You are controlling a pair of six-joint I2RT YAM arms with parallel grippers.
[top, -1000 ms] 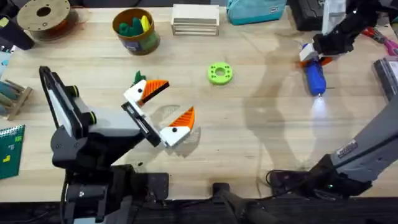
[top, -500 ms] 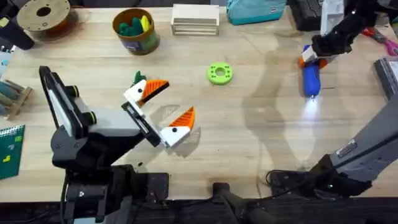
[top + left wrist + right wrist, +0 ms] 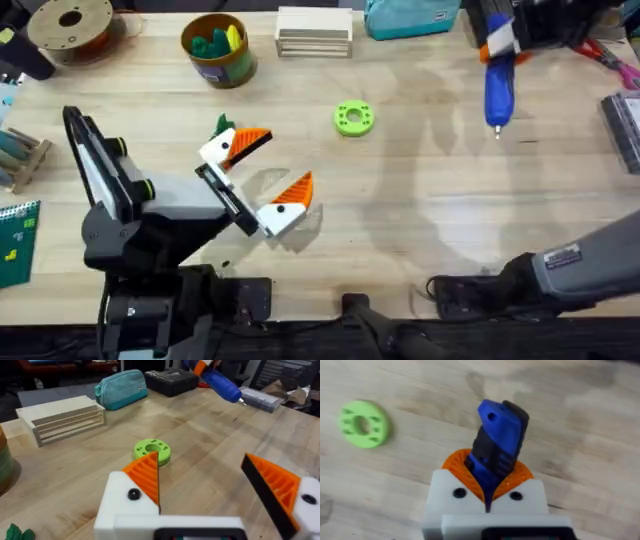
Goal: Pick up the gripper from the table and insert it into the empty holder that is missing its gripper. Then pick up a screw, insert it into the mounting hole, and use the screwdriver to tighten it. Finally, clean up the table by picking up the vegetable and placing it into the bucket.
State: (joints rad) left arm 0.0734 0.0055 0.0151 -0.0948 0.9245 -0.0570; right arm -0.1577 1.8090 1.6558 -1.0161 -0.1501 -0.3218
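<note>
My left gripper [image 3: 287,158] stands open low over the middle of the table. Each of its white holder blocks [image 3: 216,150] carries an orange wedge gripper [image 3: 252,138], and a dark screw head [image 3: 133,494] sits in the nearer block. Nothing lies between the fingers. The dark-green vegetable [image 3: 222,123] lies on the table just behind the left gripper's far finger. My right gripper [image 3: 500,38] is shut on the blue screwdriver [image 3: 498,90] at the back right, metal tip pointing toward the table's front. The brown bucket [image 3: 232,68] stands at the back left.
A lime-green ring [image 3: 353,118] lies mid-table. A wooden slat block [image 3: 313,30], a teal pouch [image 3: 410,15] and black gear line the far edge. A brown spool [image 3: 70,25] sits at the far left corner. The bucket holds green and yellow pieces.
My right gripper has carried the screwdriver toward the table's far edge, and the bright spot under its tip is gone. The left arm has not moved.
</note>
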